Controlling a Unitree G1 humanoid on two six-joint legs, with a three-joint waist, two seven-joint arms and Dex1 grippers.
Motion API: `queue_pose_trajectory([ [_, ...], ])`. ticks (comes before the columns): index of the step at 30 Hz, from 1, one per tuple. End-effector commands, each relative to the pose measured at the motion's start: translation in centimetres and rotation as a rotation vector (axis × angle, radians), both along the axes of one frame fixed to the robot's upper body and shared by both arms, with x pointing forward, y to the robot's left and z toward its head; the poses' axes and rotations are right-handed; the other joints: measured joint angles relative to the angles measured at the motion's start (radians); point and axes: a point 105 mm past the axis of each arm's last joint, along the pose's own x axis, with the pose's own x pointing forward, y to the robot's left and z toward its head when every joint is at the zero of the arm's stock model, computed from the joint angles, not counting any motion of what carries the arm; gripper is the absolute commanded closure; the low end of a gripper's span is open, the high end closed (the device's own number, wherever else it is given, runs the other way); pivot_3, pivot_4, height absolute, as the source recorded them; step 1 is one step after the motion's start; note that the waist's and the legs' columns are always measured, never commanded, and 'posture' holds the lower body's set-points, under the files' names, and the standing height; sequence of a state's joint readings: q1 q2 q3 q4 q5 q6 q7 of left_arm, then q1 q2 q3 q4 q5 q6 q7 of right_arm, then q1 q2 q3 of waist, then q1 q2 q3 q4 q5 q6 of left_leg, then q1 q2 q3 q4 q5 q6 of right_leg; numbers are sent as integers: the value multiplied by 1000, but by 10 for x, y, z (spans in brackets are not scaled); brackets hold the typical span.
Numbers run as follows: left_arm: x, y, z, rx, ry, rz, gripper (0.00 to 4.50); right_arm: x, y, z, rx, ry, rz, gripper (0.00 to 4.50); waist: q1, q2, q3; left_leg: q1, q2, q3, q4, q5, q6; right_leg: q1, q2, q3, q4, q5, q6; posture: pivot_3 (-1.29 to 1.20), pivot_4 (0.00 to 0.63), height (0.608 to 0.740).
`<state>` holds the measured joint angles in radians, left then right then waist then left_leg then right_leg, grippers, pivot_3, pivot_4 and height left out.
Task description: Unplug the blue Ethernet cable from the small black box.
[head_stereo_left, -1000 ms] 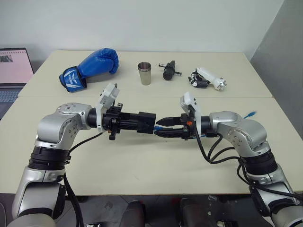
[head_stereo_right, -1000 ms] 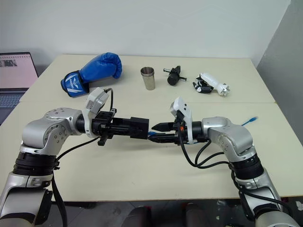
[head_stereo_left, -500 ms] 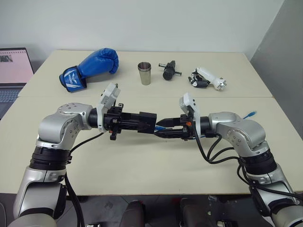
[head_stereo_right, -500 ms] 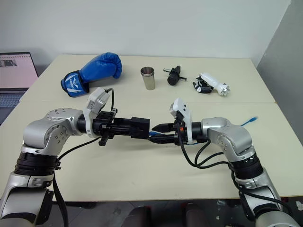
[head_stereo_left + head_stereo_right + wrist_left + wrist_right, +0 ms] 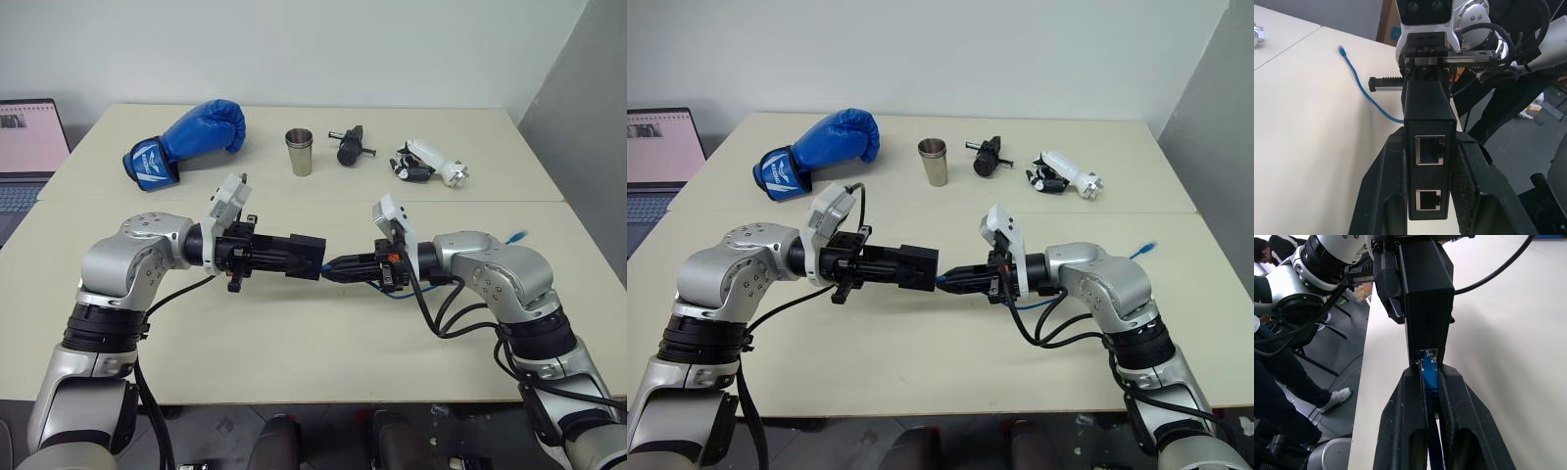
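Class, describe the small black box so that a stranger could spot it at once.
Above the near half of the beige table, the two claws meet. The small black box sits in the left claw, a matte block with the blue cable plugged into its end.

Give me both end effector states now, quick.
Left end effector: shut on the black box.
Right end effector: shut on the blue cable at its plug, still seated in the box.
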<state>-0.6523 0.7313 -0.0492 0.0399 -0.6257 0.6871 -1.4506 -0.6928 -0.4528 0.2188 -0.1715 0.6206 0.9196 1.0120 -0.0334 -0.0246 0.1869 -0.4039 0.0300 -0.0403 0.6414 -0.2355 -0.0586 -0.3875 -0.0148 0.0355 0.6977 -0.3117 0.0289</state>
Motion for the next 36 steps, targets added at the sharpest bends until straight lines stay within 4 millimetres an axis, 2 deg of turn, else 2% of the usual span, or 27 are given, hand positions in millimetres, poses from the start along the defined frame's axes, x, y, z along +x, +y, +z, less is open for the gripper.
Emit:
queue_pose_trajectory([
  [1,-6,0,4,23,-38,-32,3706,-3,1,14,22,-40,36,4488,0,0,0,0,0,0,0,0,0,0,0,0,0,0,0,0,150,740],
  [5,-7,4,3,42,-43,-28,3706,-1,-3,10,2,-31,25,4488,0,0,0,0,0,0,0,0,0,0,0,0,0,0,0,0,150,740],
  [11,2,26,1,108,-84,59,3706,9,-33,-9,-68,5,-69,4488,0,0,0,0,0,0,0,0,0,0,0,0,0,0,0,0,150,740],
  [15,5,35,-2,127,-93,107,3706,20,-50,-13,-81,-13,-163,4488,0,0,0,-1,0,0,0,0,0,-1,0,0,0,0,0,0,150,740],
  [16,5,36,-4,128,-92,118,3706,27,-55,-12,-75,-31,-213,4488,0,0,0,-1,0,0,0,0,0,-1,0,0,0,0,0,0,150,740],
  [23,7,30,-18,123,-79,172,3706,121,-112,-31,-202,-322,-778,4488,-2,0,0,0,0,2,0,0,0,-1,0,1,0,0,0,0,150,740],
  [26,6,24,-22,123,-80,170,3706,146,-124,-36,-230,-382,-922,4488,-3,0,0,-1,0,3,0,0,0,-2,0,2,0,0,0,0,150,740],
  [28,5,21,-23,121,-80,169,3706,156,-126,-36,-217,-386,-977,4488,-4,0,0,-1,0,4,0,0,0,-2,0,3,0,0,0,0,150,740],
  [30,5,20,-23,118,-83,174,3706,161,-125,-35,-193,-370,-997,3777,-7,0,0,-1,1,5,-1,0,0,-2,0,3,0,0,0,0,150,740],
  [33,5,20,-23,114,-85,185,3706,161,-122,-35,-170,-350,-988,2968,-8,0,0,-1,1,5,-1,0,0,-2,0,3,0,0,0,0,150,740],
  [36,9,22,-24,108,-93,221,3706,158,-123,-37,-145,-300,-976,2334,-9,0,0,-1,0,6,-1,0,0,-2,-1,3,0,0,0,0,150,740],
])
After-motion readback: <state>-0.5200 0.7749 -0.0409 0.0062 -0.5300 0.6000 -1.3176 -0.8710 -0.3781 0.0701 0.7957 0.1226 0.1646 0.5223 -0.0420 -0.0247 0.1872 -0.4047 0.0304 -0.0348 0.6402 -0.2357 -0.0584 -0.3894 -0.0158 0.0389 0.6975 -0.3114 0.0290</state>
